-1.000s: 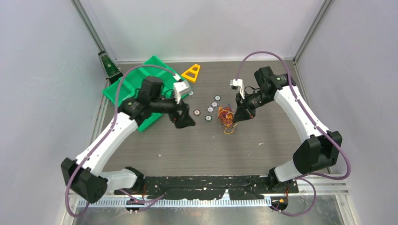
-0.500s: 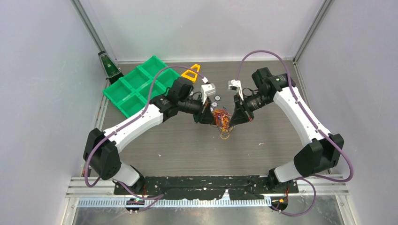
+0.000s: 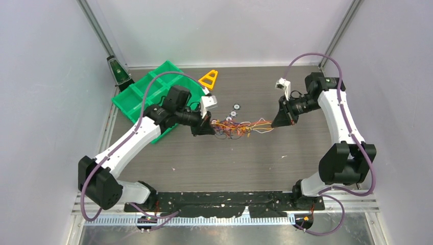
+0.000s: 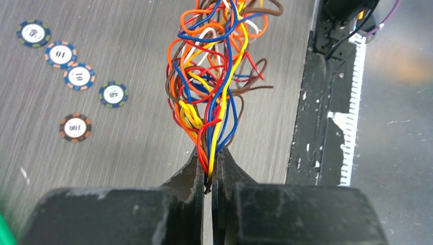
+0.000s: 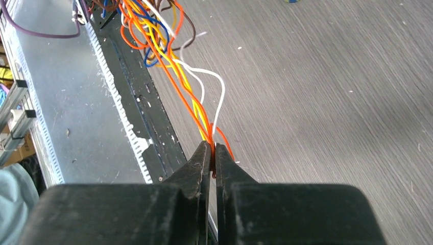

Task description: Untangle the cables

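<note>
Cables (image 3: 234, 128) (hair-thin, looping) stretched between left gripper (image 4: 209, 164) and right gripper (image 5: 212, 154), both pinching strands.

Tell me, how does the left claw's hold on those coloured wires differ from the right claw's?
The left gripper pinches a thick bundle of red, blue, yellow, orange and brown strands; the right gripper pinches only a few, orange, yellow and white. The knot of the cables sits close to the left gripper; just thin loose strands reach the right gripper. Both are shut on the cables, strung between them.
</note>
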Tool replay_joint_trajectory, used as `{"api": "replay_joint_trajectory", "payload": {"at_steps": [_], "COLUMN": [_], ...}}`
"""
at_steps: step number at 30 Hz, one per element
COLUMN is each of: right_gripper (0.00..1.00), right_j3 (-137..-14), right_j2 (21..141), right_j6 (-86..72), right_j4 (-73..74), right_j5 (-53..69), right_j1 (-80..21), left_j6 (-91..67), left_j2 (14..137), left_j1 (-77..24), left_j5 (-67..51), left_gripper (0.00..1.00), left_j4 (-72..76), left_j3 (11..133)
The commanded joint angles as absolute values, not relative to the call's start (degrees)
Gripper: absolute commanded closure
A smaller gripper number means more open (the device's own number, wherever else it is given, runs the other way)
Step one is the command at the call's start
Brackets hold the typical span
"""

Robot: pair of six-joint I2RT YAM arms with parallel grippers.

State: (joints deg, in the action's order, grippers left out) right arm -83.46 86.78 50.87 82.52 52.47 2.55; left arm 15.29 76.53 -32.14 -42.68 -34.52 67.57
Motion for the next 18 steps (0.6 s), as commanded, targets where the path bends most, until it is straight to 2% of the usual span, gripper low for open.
{"api": "replay_joint_trajectory", "payload": {"at_steps": [1, 10, 18], "right_gripper": [0.95, 0.95, 0.94], "right_j3": [-85.31, -83.33, -81.95], "right_j2": [85.56, 84.83, 87.14], "right_j6": [52.16, 51.55, 51.54], "right_j4": [80.16, 74.7, 73.18], "right_j5": [42.06, 35.48, 32.37], "right_j1": [9.02, 15.57, 18.01], "left_j6": [21.98, 27.68, 29.38], "left_j2": [74.53, 73.75, 72.61], "left_j1": [-26.22, -20.04, -17.87], "left_j5": [-38.27, -33.69, -35.1], "left_gripper": [1.0, 1.0, 1.0], "left_j4": [-46.99, -51.61, -53.28], "left_j3": [66.69, 64.22, 63.41]}}
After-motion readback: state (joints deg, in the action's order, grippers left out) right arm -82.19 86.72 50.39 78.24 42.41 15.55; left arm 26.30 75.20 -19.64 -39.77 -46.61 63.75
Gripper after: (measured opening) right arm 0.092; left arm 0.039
